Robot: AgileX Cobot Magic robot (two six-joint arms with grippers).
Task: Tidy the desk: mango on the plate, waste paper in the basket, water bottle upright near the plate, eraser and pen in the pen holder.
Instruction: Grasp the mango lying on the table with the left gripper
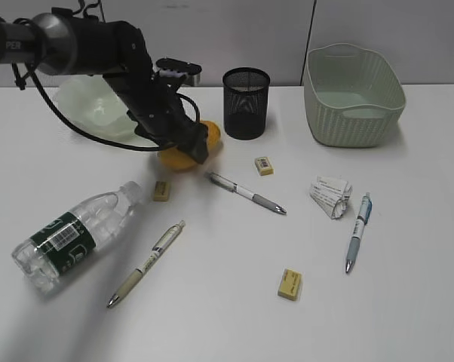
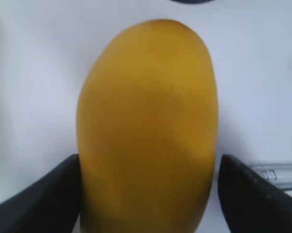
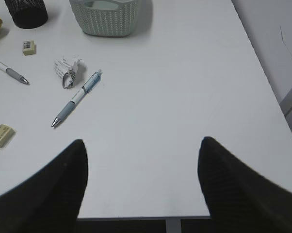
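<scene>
Smooth matt mango (image 2: 148,131), mesh pen holder (image 1: 246,103)

White letters "PER" stand on the dark left arm (image 1: 31,47), at the upper left, well away from the water bottle (image 1: 75,235). The water bottle's dark green label carries a white barcode panel; its digits are too small to read. An eraser (image 1: 264,166) beyond the bottle, near the pen holder (image 1: 246,102), bears a small barcode sticker, also unreadable.

grey partition wall (image 1: 378,30), dark vertical seam (image 1: 308,41)
</scene>
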